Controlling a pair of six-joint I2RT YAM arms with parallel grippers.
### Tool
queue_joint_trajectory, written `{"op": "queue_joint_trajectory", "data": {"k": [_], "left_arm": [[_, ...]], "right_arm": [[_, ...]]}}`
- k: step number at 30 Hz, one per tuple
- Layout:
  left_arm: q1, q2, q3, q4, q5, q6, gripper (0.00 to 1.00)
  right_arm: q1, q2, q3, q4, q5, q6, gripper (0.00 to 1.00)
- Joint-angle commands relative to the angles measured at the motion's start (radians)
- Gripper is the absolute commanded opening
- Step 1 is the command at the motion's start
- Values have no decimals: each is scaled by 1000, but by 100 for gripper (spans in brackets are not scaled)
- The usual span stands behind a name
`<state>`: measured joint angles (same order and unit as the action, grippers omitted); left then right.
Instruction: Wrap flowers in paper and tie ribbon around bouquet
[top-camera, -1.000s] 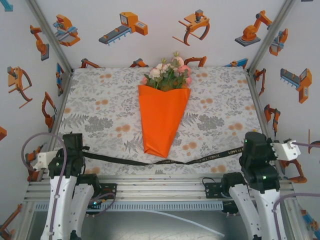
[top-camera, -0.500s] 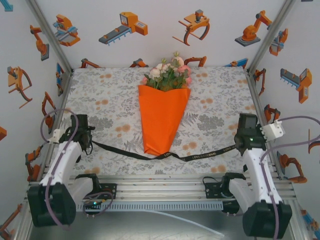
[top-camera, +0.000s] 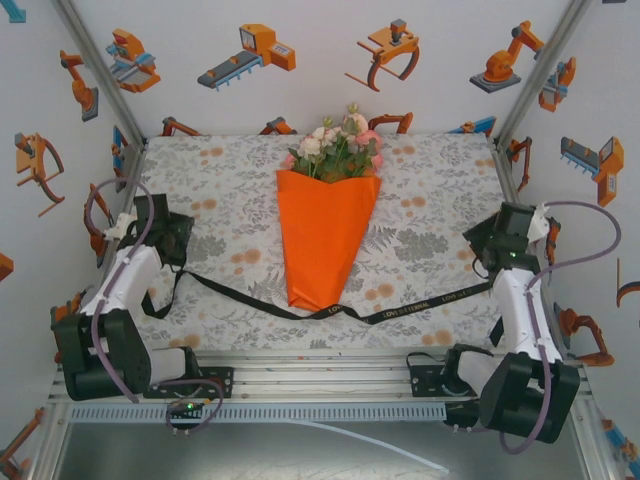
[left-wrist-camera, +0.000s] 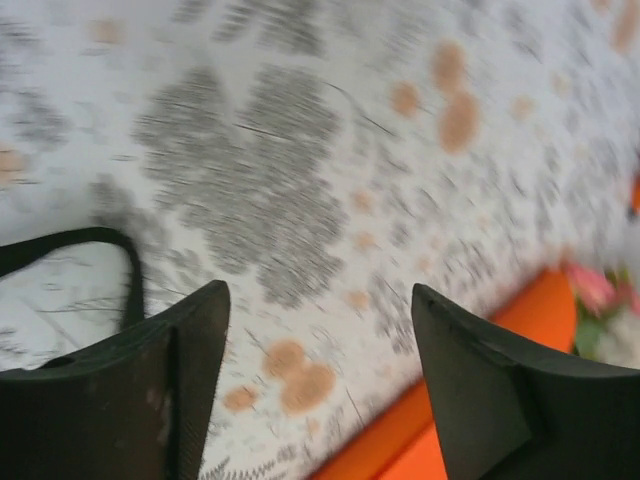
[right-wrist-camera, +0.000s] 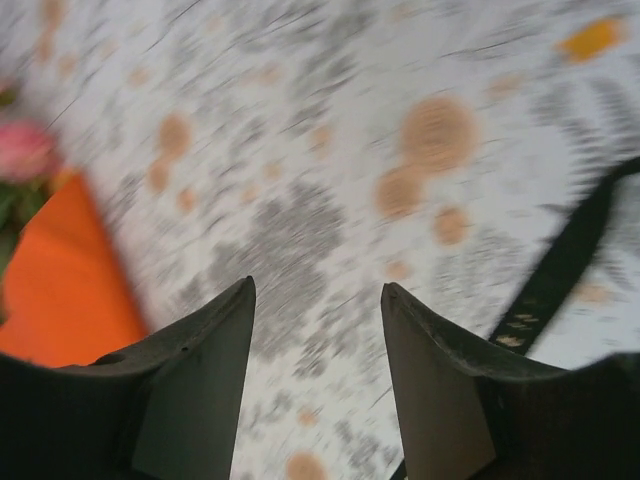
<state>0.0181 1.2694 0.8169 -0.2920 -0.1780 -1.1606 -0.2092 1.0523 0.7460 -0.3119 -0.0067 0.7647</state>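
Observation:
The bouquet (top-camera: 326, 238) lies in the middle of the table, an orange paper cone with the flowers (top-camera: 338, 150) showing at its far, wide rim. The black ribbon (top-camera: 400, 313) lies slack across the cloth just before the cone's narrow tip. My left gripper (top-camera: 180, 240) hangs open over the ribbon's left end; in the left wrist view the gripper (left-wrist-camera: 318, 292) holds nothing, and a ribbon loop (left-wrist-camera: 120, 250) lies outside its left finger. My right gripper (top-camera: 482, 240) is open and empty too (right-wrist-camera: 317, 288), the ribbon (right-wrist-camera: 560, 265) passing beside its right finger.
A floral tablecloth (top-camera: 220, 210) covers the table, walled in on three sides by white panels with orange robot pictures. An aluminium rail (top-camera: 320, 370) with the arm bases runs along the near edge.
Both grippers were shut on the ribbon's ends near the front edge. They have carried the ends farther up the table, then opened and let go. The bouquet has not moved.

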Motion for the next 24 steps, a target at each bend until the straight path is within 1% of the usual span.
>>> {"op": "queue_joint_trajectory", "data": {"k": [1, 2, 4, 6, 7, 8, 9, 10, 12, 15, 19, 22, 24], "left_arm": [[-113, -32, 62, 12, 166, 239, 72], [-165, -21, 76, 2, 180, 289, 73], [-244, 16, 106, -34, 185, 331, 75], [-307, 65, 111, -11, 205, 376, 75], [-330, 89, 105, 21, 227, 397, 76], [-348, 116, 93, 78, 273, 418, 77], [-364, 147, 83, 134, 323, 432, 78], [-373, 178, 77, 173, 356, 437, 79], [-395, 247, 83, 226, 405, 460, 80], [-423, 329, 102, 258, 417, 498, 81], [-436, 411, 99, 329, 461, 489, 81], [-443, 455, 83, 397, 509, 470, 77], [-447, 477, 79, 412, 525, 456, 71]], "right_arm": [[103, 0, 46, -6, -396, -90, 51], [166, 6, 56, -20, -411, -107, 51], [284, 17, 58, -21, -396, -106, 52], [393, 35, 31, 36, -377, -67, 54], [434, 46, 8, 81, -377, -43, 60], [479, 60, -20, 145, -385, -25, 68], [517, 81, -43, 201, -385, -8, 73], [543, 103, -59, 245, -386, 7, 74], [578, 158, -79, 313, -383, 32, 75], [607, 242, -93, 389, -378, 46, 74], [632, 367, -78, 432, -368, 59, 71], [640, 446, -72, 472, -354, 100, 69], [648, 493, -77, 527, -354, 132, 66]]}}
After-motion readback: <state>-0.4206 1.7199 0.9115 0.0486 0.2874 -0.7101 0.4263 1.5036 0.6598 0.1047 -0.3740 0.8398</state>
